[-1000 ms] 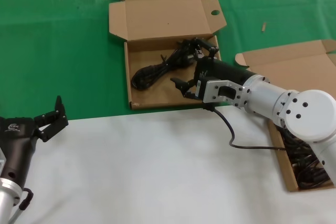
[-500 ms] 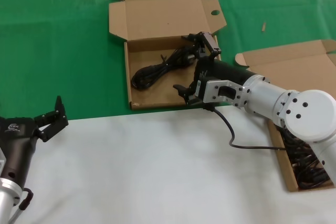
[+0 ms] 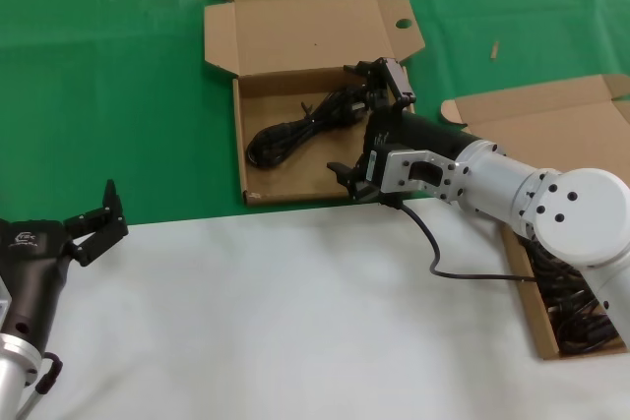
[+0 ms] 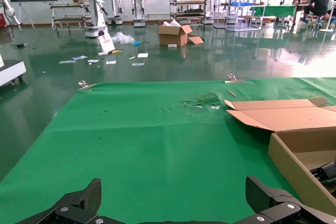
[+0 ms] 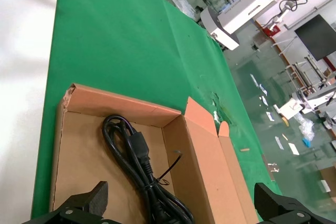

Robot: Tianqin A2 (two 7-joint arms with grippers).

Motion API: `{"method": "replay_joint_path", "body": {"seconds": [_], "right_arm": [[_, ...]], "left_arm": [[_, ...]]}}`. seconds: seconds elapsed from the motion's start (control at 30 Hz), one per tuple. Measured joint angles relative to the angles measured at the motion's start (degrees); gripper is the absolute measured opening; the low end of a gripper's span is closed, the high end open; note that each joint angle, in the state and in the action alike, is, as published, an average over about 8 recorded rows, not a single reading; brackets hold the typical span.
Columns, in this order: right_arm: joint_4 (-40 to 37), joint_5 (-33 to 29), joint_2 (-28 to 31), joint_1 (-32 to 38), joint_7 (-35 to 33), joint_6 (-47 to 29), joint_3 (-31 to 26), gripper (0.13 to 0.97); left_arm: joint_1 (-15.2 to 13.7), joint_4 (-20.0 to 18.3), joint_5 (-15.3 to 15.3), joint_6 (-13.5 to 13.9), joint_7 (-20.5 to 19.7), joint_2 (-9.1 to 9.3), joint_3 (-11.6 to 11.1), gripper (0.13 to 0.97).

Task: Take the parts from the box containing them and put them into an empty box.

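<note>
1. One cord (image 3: 300, 131) lies coiled in the holed-tab box (image 3: 258, 186) on the desk (image 3: 118, 76), its loop toward 8 o'clock and its plug end toward 2 o'clock.
2. Over that box's right side, the right end effector (image 3: 366, 117) hangs with jaws spread wide and gripping nothing; one finger (image 3: 389, 76) stands just beyond the plug end, the other (image 3: 346, 172) near the box's front wall.
3. More cords (image 3: 571, 312) fill the plain box (image 3: 532, 125) at 4 o'clock, partly hidden under the right arm.
4. Parked at 8 o'clock over the white sheet (image 3: 295, 322), the left end effector (image 3: 94, 218) is open and empty, well apart from both boxes.
5. Only the right wrist view shows the cord (image 5: 142, 166) from above between the two spread fingers (image 5: 86, 203), lying along the box (image 5: 63, 129) floor.
6. Only the left wrist view shows the box (image 4: 289, 156) from the side, with a bit of cord (image 4: 325, 172) peeping above its wall, and open fingers (image 4: 79, 205) low in front.
</note>
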Motion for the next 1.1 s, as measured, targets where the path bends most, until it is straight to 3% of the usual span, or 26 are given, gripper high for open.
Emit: {"method": "replay_joint_path", "body": {"seconds": [0.53, 1.1], "right_arm": [[0.6, 0.7, -0.1, -0.9, 0.6, 0.7, 0.6, 0.966], [5.6, 6.8, -0.6, -8.5, 5.5, 6.3, 5.3, 0.966]], "left_arm": [[0.0, 0.0, 0.0, 0.0, 0.0, 0.0, 0.0, 0.966], [0.0, 0.0, 0.0, 0.0, 0.0, 0.0, 0.0, 0.966]]}}
